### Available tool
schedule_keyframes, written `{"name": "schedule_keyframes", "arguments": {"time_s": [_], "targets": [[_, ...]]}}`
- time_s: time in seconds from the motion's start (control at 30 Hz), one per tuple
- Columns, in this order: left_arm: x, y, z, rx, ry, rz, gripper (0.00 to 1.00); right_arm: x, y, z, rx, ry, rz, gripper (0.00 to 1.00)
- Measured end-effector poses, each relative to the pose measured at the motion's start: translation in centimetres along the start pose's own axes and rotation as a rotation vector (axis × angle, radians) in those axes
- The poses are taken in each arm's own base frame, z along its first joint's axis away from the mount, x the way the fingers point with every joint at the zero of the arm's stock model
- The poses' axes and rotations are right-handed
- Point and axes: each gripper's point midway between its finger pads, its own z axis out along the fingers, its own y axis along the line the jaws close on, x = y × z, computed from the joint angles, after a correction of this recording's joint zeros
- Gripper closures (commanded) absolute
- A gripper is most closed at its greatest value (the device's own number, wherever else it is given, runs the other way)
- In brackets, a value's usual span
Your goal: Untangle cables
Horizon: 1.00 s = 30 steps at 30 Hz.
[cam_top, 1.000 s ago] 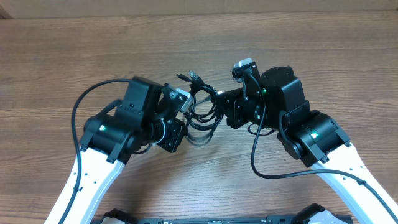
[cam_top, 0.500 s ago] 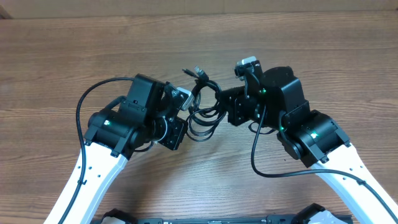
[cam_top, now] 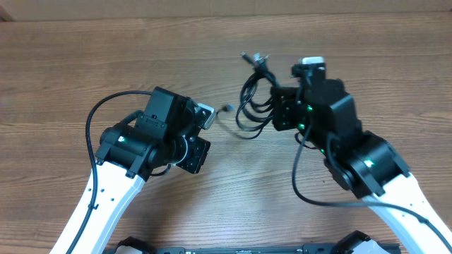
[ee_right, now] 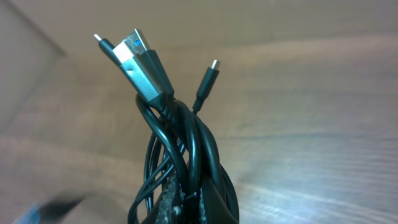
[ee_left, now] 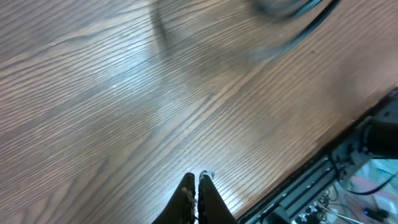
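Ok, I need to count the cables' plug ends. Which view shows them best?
The right wrist view: the cables are close up, their plug ends sharp at the top. Overhead shows the bundle small, plugs hard to make out. The left wrist view catches only a blurred strand at its top edge.

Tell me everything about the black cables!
The cables are thin, black and rubbery-looking, bunched together in a looped bundle. The right fingers pinch the bundle at one end. Four plug ends stick out at the other end: two wide silver plugs and two small plugs. The wooden table lies behind.
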Motion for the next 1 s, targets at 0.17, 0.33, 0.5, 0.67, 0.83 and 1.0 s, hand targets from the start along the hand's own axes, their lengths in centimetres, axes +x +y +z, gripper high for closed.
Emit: {"name": "schedule_keyframes", "arguments": {"time_s": [0.17,0.33,0.5,0.67,0.83,1.0], "targets": [[0.0,0.4,0.0,-0.026,-0.001,-0.003,0.96,-2.7,-0.1,-3.7,-0.007,-0.132,0.021,0.96],[-0.1,0.6,0.0,-0.033,-0.005,-0.007,0.95,-3.5,0.2,-6.1,-0.037,-0.181,0.031,0.96],[-0.2,0.6,0.0,-0.032,-0.01,-0.025,0.96,-2.2,0.4,-5.8,-0.057,-0.123,0.026,0.96],[-0.4,0.6,0.0,-0.032,-0.016,-0.026,0.91,-1.4,1.4,-5.2,-0.11,-0.077,0.02,0.96],[-1.0,0.1,0.0,-0.005,-0.039,-0.017,0.86,-0.7,2.1,-4.6,-0.148,-0.034,0.017,0.96],[-2.0,-1.2,-0.1,0.069,-0.08,0.003,0.83,0.8,2.2,-3.2,-0.151,0.041,0.017,0.96]]}}
